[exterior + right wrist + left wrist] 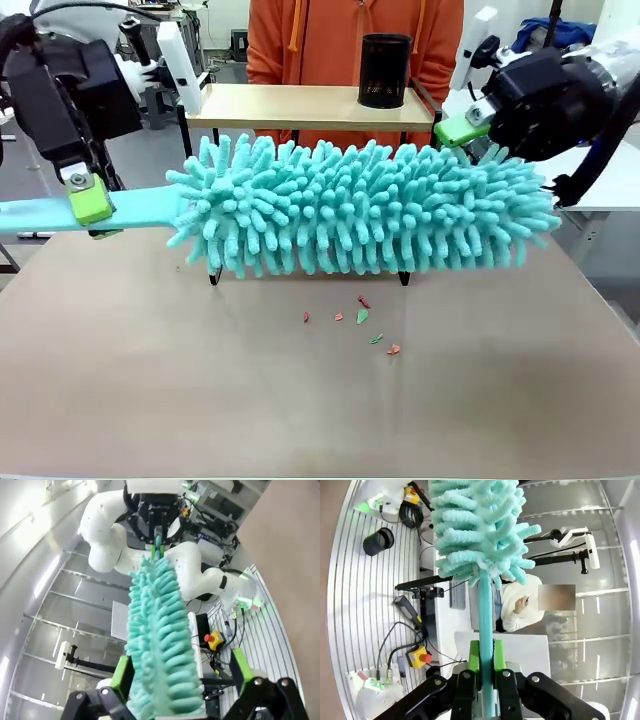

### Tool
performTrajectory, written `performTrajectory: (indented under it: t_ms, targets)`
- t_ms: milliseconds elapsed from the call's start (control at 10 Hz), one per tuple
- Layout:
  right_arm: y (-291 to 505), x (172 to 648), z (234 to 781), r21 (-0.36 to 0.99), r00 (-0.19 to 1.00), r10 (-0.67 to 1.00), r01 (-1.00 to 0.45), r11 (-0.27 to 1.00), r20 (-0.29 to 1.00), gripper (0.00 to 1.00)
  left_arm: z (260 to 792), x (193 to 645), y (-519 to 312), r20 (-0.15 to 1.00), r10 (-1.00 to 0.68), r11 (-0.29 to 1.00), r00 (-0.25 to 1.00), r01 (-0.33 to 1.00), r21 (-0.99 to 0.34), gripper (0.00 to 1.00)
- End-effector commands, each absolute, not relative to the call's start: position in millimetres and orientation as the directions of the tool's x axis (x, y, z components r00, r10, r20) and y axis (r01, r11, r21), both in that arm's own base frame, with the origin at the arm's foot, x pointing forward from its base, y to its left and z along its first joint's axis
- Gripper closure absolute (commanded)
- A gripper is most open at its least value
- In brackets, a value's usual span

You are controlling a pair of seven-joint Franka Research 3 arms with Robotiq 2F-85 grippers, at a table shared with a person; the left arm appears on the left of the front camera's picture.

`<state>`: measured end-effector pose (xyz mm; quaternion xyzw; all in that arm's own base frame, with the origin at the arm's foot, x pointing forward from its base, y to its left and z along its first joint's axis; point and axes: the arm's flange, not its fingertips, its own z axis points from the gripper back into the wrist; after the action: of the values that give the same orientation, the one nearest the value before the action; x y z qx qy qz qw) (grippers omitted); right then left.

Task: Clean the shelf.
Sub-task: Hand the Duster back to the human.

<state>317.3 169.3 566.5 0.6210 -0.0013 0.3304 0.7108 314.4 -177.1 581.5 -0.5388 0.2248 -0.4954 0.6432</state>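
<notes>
The shelf (290,105) stands at the far side of the table, and the duster covers its lower part. A fluffy teal duster (360,205) hangs level in front of it. My left gripper (92,200) is shut on the duster's flat teal handle (140,210); in the left wrist view the handle (486,630) runs up from the gripper (486,662) to the head (475,525). My right gripper (478,135) stands open at the duster's far tip. In the right wrist view its green pads (120,672) straddle the fluffy head (157,625).
A black cup (384,70) stands on the shelf's top board. A person in an orange hoodie (350,40) stands behind the shelf. Small red and green scraps (362,315) lie on the brown table (200,400) in front of the shelf's legs.
</notes>
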Motion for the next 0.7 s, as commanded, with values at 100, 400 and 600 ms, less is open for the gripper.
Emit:
performTrajectory:
  t_ms: [100, 400, 600]
  targets:
    - [163, 311, 570, 0.883, 0.740, 0.552, -0.469, 0.012, 0.385, 0.00, 592, 334, -161, 0.229, -0.881, -0.059, 0.414, 0.384, -0.922, 0.88]
    - [168, 303, 566, 0.885, 0.723, 0.602, -0.462, 0.055, 0.339, 0.00, 596, 338, -162, 0.251, -0.869, -0.077, 0.427, 0.384, -0.920, 0.88]
    - [167, 306, 565, 0.886, 0.734, 0.584, -0.461, 0.053, 0.348, 0.00, 594, 337, -162, 0.230, -0.876, -0.060, 0.423, 0.377, -0.924, 0.88]
